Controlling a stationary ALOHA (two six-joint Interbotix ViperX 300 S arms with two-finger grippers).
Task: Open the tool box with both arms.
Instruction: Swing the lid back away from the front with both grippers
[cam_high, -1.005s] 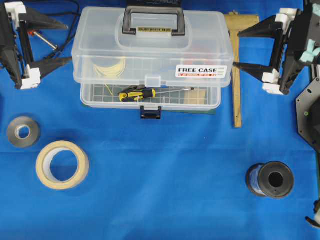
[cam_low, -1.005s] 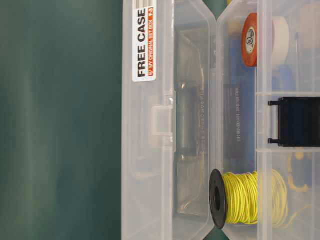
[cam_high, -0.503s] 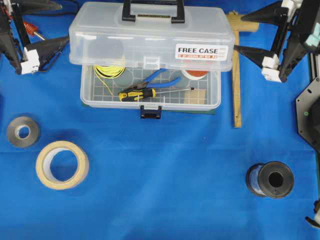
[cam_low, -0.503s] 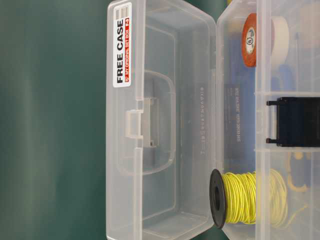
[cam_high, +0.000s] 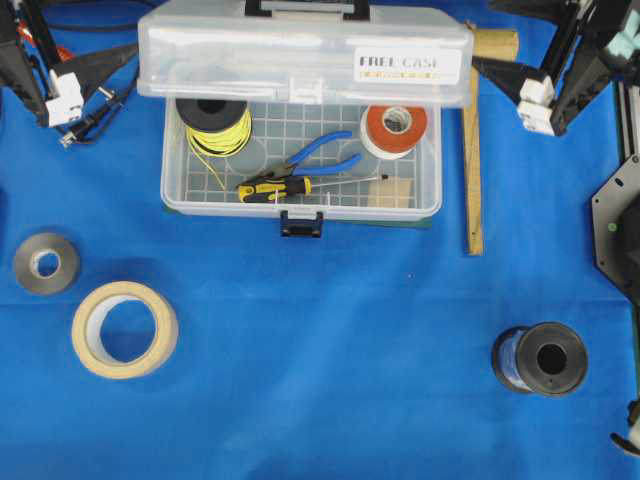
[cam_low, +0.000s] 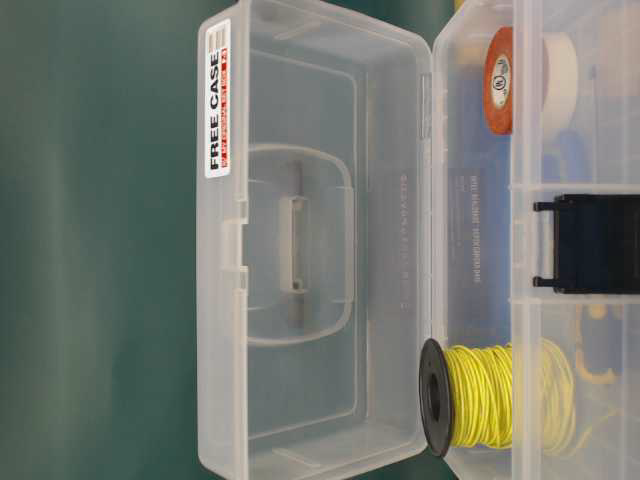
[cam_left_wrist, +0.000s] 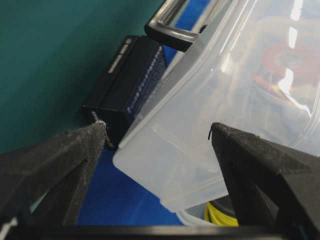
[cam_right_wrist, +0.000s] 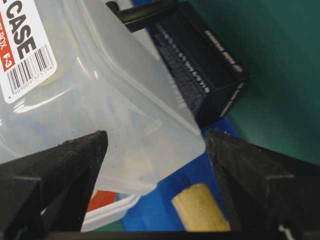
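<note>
Left gripper (cam_high: 88, 78) sits at the tabletop's far-left corner, jaws spread wide, holding nothing; the lid's left end lies just beyond its fingertips. The tool box (cam_high: 300, 195) stands at the far edge, centred, lid (cam_high: 305, 55) raised about upright, tray exposed: yellow wire spool (cam_high: 211, 122), blue pliers (cam_high: 325, 160), screwdriver (cam_high: 275, 187), orange tape roll (cam_high: 394, 125). Right gripper (cam_high: 510, 70) mirrors at the far-right corner, also wide open and empty, fingertips near the lid's right end.

Risk, as I judge it: the lid looks near its balance point with neither arm holding it (contact cannot be confirmed), so it could drop shut if not pushed past vertical; uneven pushing could skew the box.

Table-level view shows the lid's hollow inside (cam_low: 310, 250); overhead cannot. Wrist views reveal a black box (cam_left_wrist: 127, 80) behind the case.
</note>
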